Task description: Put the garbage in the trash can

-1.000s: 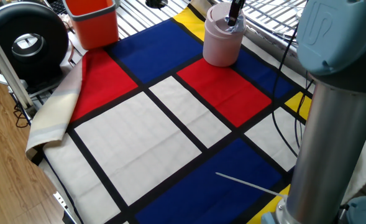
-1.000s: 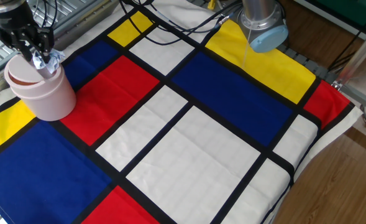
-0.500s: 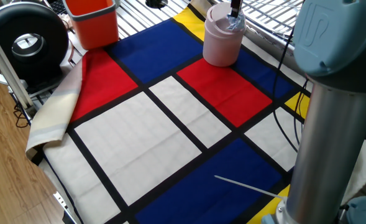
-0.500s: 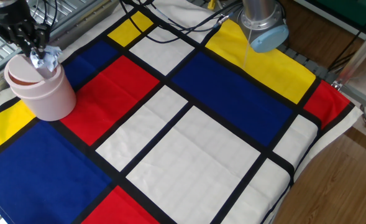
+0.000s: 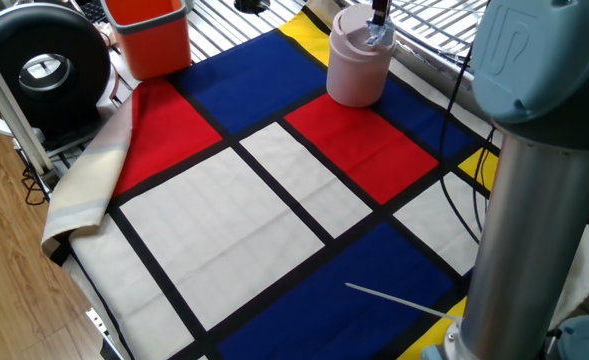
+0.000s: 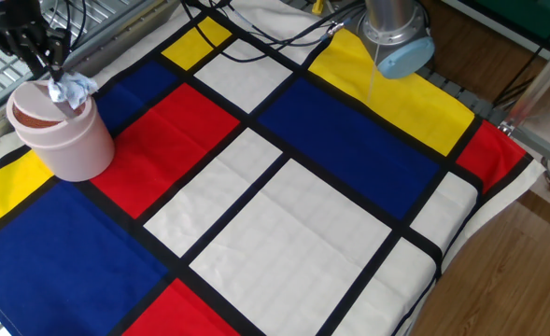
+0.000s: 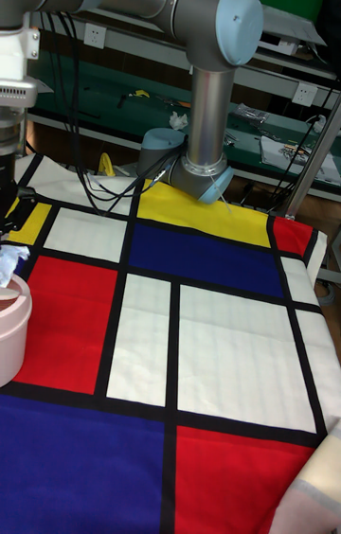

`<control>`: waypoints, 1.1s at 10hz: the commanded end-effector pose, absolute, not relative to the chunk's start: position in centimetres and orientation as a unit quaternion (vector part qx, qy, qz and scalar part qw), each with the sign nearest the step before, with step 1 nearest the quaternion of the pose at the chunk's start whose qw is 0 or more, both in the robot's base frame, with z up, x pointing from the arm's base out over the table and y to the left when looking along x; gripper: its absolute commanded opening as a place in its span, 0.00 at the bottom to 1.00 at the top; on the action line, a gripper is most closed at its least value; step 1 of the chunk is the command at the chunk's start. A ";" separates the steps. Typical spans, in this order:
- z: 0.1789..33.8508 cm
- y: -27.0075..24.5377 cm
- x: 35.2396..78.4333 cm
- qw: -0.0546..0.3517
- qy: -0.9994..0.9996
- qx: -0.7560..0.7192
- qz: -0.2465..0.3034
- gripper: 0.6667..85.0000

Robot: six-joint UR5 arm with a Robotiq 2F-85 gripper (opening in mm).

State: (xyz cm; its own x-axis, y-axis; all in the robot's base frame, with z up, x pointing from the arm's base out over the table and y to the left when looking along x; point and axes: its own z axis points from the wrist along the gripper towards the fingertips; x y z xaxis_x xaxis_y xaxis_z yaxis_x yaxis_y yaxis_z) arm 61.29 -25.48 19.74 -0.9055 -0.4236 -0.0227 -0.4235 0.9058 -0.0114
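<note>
The pale pink trash can (image 5: pixel 357 75) stands at the far edge of the checked cloth, also seen at the left in the other fixed view (image 6: pixel 69 145) and the tall view (image 7: pixel 9 326). The garbage (image 6: pixel 72 89), a crumpled white-grey wad, is at the can's top at its rim (image 5: pixel 379 38) (image 7: pixel 11 261). My gripper (image 6: pixel 49 67) hangs just above the wad, fingers pointing down and slightly apart, holding it. In one fixed view the gripper (image 5: pixel 379 12) is cut off by the top edge.
An orange square bin (image 5: pixel 154 35) and a black round device (image 5: pixel 39 60) stand off the cloth at the back left. The arm's grey column (image 5: pixel 534 200) fills the right foreground. The cloth's corner (image 5: pixel 84 190) droops over the table edge.
The gripper is still close over the can's top. The wad is held by the fingers.
</note>
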 end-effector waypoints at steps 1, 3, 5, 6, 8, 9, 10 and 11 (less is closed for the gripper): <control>19.9 -25.3 61.4 0.016 0.975 -0.220 0.000 0.43; 19.9 -25.4 61.3 0.015 0.980 -0.196 0.000 0.31; 19.6 -24.9 61.0 0.014 0.988 -0.153 0.008 0.00; 19.6 -25.1 60.9 0.013 0.988 -0.152 0.006 0.00; 19.5 -25.3 61.0 0.013 0.989 -0.150 0.000 0.00; 19.2 -25.1 61.3 0.017 0.989 -0.149 0.001 0.00; 18.6 -24.6 62.3 0.031 0.988 -0.152 0.006 0.00; 17.9 -24.4 62.8 0.035 0.988 -0.153 0.007 0.00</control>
